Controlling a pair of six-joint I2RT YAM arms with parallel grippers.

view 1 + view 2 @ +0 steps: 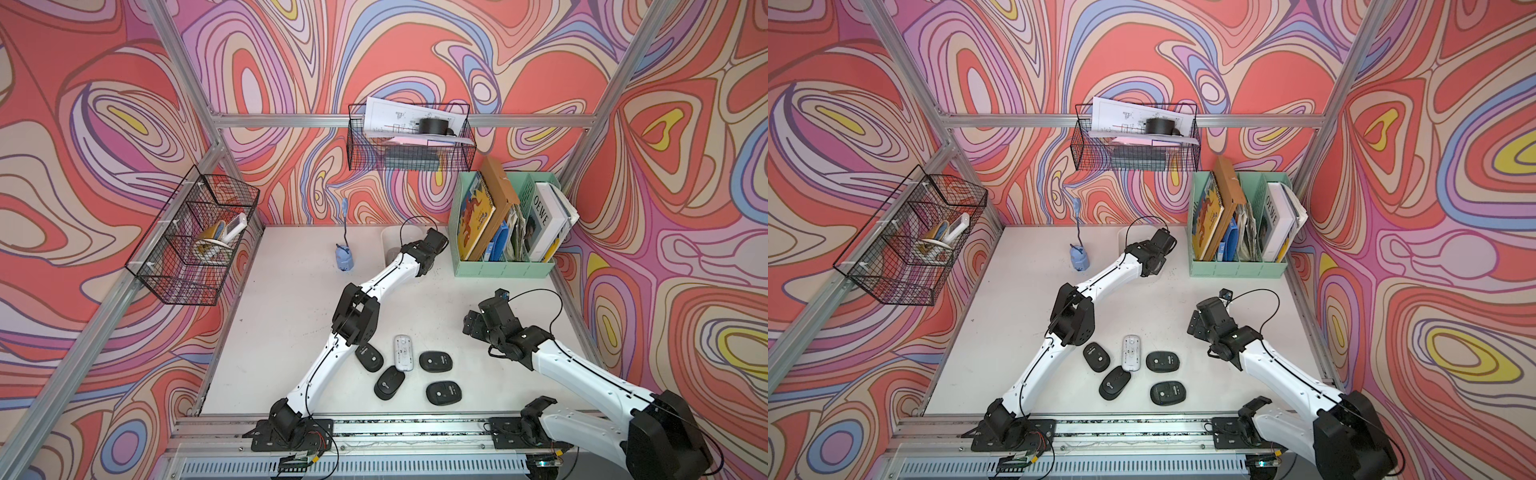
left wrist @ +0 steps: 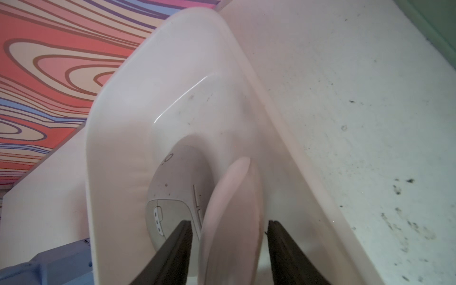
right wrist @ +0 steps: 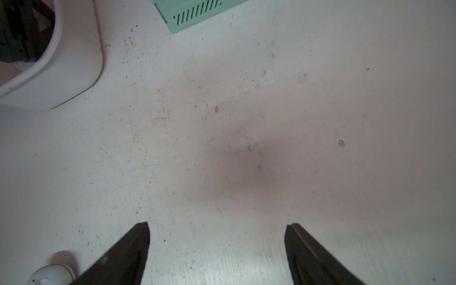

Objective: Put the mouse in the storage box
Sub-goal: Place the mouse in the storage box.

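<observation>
The storage box [image 1: 390, 239] [image 1: 1124, 233] is a white tub at the back of the table, beside the green organizer. My left gripper [image 2: 229, 222] hangs over it, open. A pale pink mouse [image 2: 232, 209], blurred, stands on edge between the fingers with a thin gap on each side. A grey-white mouse [image 2: 177, 187] lies on the box floor next to it. In both top views the left wrist [image 1: 430, 249] hides the jaws. My right gripper [image 3: 217, 224] [image 1: 471, 324] is open over bare table, with nothing in it. The box corner [image 3: 74, 61] shows in the right wrist view.
Several black mice [image 1: 435, 361] and one silver-white mouse [image 1: 403, 352] lie near the front of the table by the left arm. A mint-green file organizer [image 1: 498, 266] stands back right, a blue desk gadget [image 1: 344, 257] back centre. Wire baskets [image 1: 195, 245] [image 1: 409, 137] hang on the walls.
</observation>
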